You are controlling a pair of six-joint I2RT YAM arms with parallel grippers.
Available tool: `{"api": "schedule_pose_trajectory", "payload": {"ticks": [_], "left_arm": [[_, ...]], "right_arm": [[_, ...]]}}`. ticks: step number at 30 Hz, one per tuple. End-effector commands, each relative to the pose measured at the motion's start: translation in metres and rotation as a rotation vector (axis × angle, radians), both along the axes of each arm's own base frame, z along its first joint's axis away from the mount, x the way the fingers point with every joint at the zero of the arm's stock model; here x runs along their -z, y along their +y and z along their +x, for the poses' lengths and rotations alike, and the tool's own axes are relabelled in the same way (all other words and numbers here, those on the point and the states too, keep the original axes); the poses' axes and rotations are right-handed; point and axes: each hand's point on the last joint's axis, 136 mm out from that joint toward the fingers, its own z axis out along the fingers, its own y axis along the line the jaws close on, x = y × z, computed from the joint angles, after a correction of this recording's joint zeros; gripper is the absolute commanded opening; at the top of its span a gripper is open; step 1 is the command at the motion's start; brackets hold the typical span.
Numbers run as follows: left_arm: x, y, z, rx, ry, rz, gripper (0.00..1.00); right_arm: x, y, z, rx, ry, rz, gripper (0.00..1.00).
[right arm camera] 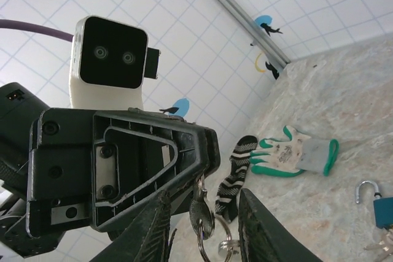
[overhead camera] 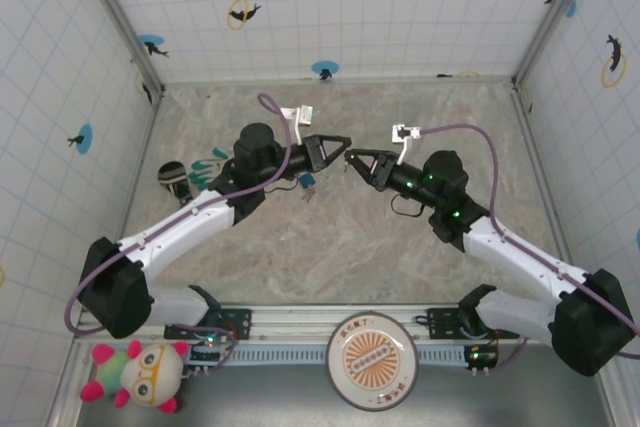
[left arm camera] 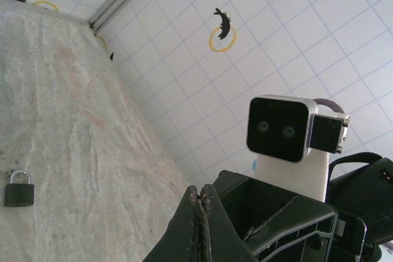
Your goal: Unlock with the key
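Note:
My left gripper [overhead camera: 345,146] is shut on the key [right arm camera: 201,213], a small grey key that hangs blade-up from its fingertips [right arm camera: 207,165] with a ring [right arm camera: 212,243] below it. In its own wrist view the left gripper [left arm camera: 201,197] shows its jaws pressed together. My right gripper [overhead camera: 354,159] meets it tip to tip above the middle of the table. The right gripper [right arm camera: 203,192] is open, one finger on each side of the hanging key, touching neither side. A dark padlock [left arm camera: 18,189] with its shackle closed lies on the table.
A blue padlock [right arm camera: 376,208] with its shackle up and a bunch of keys lies on the marble top [overhead camera: 330,247]. A white and green glove [right arm camera: 295,151] and a striped sock [right arm camera: 236,173] lie near the left wall. Tiled walls [overhead camera: 330,7] close in the table.

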Motion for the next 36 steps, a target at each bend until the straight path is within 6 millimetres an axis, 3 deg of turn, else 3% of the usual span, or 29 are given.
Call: {"api": "schedule_pose_trajectory", "payload": {"ticks": [1,10,13,15,19,24,28,36], "left_arm": [[-0.014,0.005,-0.005,-0.001,-0.031,-0.042,0.0],[-0.016,0.006,-0.005,-0.003,-0.03,-0.053,0.0],[-0.016,0.006,-0.004,-0.01,-0.023,-0.052,0.0],[-0.013,0.007,-0.001,-0.028,-0.009,-0.037,0.18],[-0.007,0.016,0.008,-0.101,0.022,0.004,0.39],[0.003,0.024,0.017,-0.161,0.062,0.051,0.43],[0.011,0.022,0.019,-0.16,0.099,0.071,0.44],[0.018,0.007,0.017,-0.108,0.135,0.082,0.47]], "right_arm": [[-0.019,0.005,-0.007,-0.037,-0.059,0.042,0.29],[-0.014,0.009,-0.011,-0.057,-0.061,0.019,0.0],[-0.01,0.008,-0.008,-0.04,-0.067,-0.021,0.0],[-0.002,0.007,-0.006,-0.017,-0.079,-0.095,0.0],[0.016,-0.013,0.009,0.151,-0.115,-0.343,0.0],[0.02,-0.037,0.015,0.358,-0.221,-0.615,0.0],[0.019,-0.044,0.016,0.479,-0.286,-0.747,0.0],[0.016,-0.026,0.008,0.544,-0.395,-0.874,0.0]]}}
